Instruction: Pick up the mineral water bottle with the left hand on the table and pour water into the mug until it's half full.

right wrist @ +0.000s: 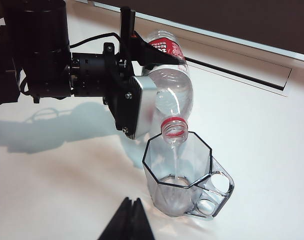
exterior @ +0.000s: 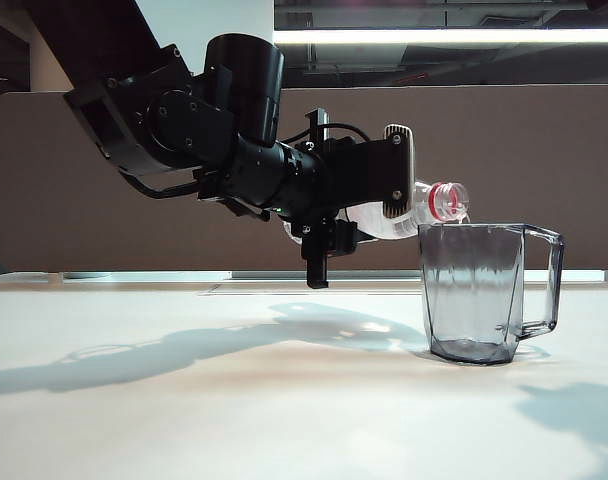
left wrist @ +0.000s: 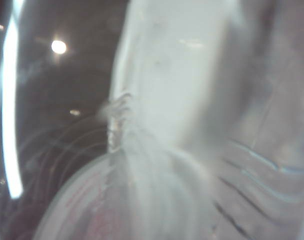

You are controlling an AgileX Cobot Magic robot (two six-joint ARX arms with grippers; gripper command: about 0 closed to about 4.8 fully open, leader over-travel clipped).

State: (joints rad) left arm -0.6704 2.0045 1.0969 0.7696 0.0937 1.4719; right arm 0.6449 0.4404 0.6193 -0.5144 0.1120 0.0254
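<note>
— Mug first, since it sits closest; where is it on the desk?

— Upright toward the right side of the desk, handle pointing to the right edge; clear smoky plastic, a thin layer of water at its bottom in the right wrist view.

— And the bottle?

— Tipped nearly level above the desk, its red-ringed mouth just over the mug's left rim; from the right wrist camera a thin stream runs from the mouth down into the mug; the red-and-white label sits at the far end, away from the mug.

— What holds it?

— Left gripper; its silver-faced fingers are clamped on the bottle's body, one on each side, the arm reaching in from the left side of the desk; the left wrist camera shows only blurred clear plastic pressed close to the lens.

— Right gripper?

— Its dark fingertips show together in its own view, closed with nothing between them, above the desk near the mug.
</note>
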